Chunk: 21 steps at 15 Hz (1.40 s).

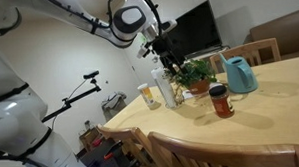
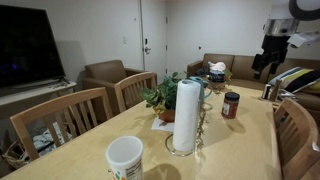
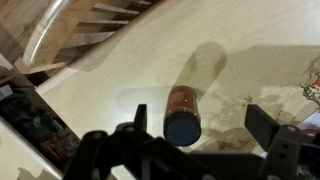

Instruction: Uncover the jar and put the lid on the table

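light tan table [image 2: 240, 140] in a living room; jar [image 1: 222, 104] stands on it, lid [image 1: 220, 88] on; jaws spread wide, clear of it.

White, glossy rounded shells cover the Franka arm [image 1: 92, 20], with a black ring at one joint in an exterior view. The Robotiq gripper [image 1: 169, 61] is matte black, its blocky fingers [image 3: 265, 125] dark in the wrist view.
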Each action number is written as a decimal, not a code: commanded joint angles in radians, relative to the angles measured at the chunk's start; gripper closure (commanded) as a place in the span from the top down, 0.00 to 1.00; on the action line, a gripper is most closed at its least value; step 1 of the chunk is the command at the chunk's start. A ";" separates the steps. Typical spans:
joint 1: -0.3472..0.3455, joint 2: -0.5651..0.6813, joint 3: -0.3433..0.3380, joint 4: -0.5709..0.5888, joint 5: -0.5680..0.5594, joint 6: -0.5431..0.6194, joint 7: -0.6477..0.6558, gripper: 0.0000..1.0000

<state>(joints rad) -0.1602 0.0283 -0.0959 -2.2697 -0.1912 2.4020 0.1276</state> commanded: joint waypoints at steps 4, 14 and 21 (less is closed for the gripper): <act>0.014 0.031 -0.019 0.031 -0.053 0.015 0.004 1.00; -0.021 0.145 -0.021 0.189 0.116 -0.064 -0.517 1.00; -0.009 0.300 -0.042 0.350 -0.014 -0.068 -0.425 1.00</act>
<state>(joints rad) -0.1802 0.2548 -0.1291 -2.0091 -0.1695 2.3627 -0.3428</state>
